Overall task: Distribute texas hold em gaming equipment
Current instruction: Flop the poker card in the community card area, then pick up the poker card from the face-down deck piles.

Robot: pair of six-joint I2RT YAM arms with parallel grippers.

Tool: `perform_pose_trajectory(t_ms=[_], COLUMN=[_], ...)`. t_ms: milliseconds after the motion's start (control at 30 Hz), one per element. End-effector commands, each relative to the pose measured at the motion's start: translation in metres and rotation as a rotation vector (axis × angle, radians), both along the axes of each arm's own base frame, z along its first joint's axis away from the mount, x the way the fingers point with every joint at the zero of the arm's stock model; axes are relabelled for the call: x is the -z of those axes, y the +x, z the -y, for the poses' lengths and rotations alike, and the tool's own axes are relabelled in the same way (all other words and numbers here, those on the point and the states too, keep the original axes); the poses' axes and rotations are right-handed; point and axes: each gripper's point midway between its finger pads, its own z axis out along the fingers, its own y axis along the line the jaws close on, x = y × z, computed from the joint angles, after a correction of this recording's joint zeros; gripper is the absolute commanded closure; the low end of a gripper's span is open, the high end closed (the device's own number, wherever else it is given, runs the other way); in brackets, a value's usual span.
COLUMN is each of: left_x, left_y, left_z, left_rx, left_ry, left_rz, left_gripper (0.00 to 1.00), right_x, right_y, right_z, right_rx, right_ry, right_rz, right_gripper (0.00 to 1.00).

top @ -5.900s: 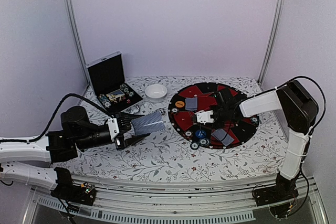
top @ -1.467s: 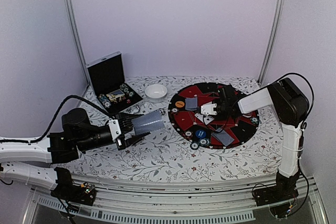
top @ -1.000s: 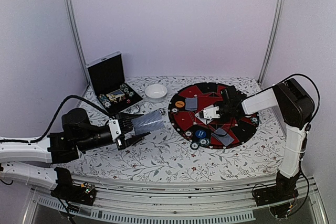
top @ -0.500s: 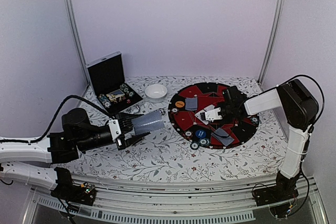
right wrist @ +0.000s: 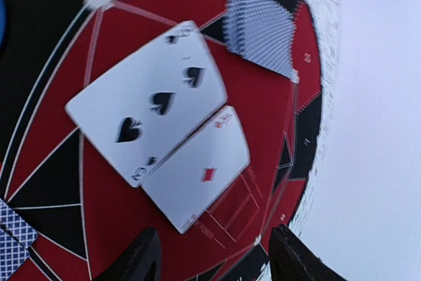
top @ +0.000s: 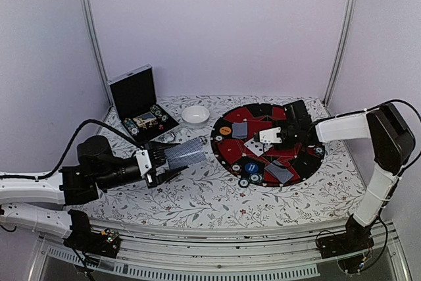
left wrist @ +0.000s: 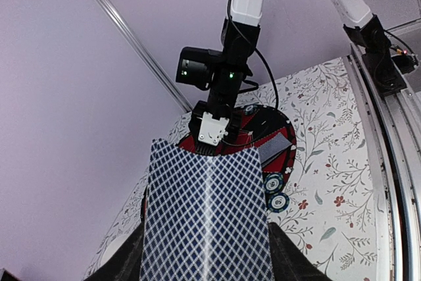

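Note:
My left gripper is shut on a stack of playing cards held above the table left of the round red and black mat; their blue diamond-patterned backs fill the left wrist view. Over the mat's middle my right gripper stands open, with nothing between its dark fingertips. Just ahead of it two face-up cards lie side by side, a three of spades and an ace of diamonds. Face-down cards and an orange disc lie at the mat's left. More face-down cards, a blue disc and poker chips sit at its near edge.
A white bowl stands behind the mat's left side. An open black case with more chips in it sits at the back left. The floral tablecloth covers the table in front of both arms.
My right gripper has opened and let go of a card, which now lies face up on the mat. The gripper has drawn back slightly to the right. The left arm has not moved.

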Motion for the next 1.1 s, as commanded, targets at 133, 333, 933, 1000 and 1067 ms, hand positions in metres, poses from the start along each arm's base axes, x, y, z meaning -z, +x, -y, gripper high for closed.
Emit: perform_pose_trajectory(t_ms=[133,333,933,1000,1067], left_x=[-0.015,-0.015,-0.018,-0.018,-0.019], left_y=[-0.004,-0.004,-0.004,-0.004,-0.004], left_z=[-0.002,-0.002,-0.003,-0.003,-0.003], left_rx=[0.009,0.01,0.004,0.003,0.004], left_ry=[-0.05,-0.051,-0.059,-0.06,-0.061], left_rz=[0.025,0.024,0.028,0.029,0.03], left_gripper=[0.48,0.48,0.48,0.48,0.48], right_x=[-0.229,-0.287,-0.23,-0.222,-0.215], right_y=[-0.012,-0.107,-0.219,-0.212,-0.203], right_z=[-0.045,-0.125,-0.263,-0.265,-0.265], right_rx=[0.166,-0.007,-0.115,-0.08,-0.03], right_ry=[0.811,1.208,1.098,1.088,1.077], right_rz=[0.032,-0.465,-0.913,-0.892,-0.868], right_gripper=[0.01,0.01,0.01,0.01,0.01])
